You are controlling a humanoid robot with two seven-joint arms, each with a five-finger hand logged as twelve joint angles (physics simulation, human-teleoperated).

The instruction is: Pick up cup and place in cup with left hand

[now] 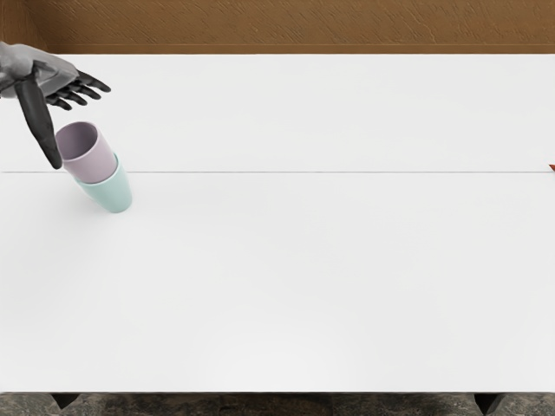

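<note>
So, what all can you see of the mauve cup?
The mauve cup looks smooth, perhaps ceramic or plastic, with no handle showing. Its open mouth faces up and its lower part sits inside the mint cup. The left hand has its thumb right by the rim; whether they touch, I can't tell.

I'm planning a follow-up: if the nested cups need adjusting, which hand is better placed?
Probably the left hand, open near the mauve cup that sits in the teal cup; no right hand shows.

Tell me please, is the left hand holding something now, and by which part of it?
Nothing is held: the left hand is open, its thumb beside the purple cup, which sits inside the mint cup.
</note>
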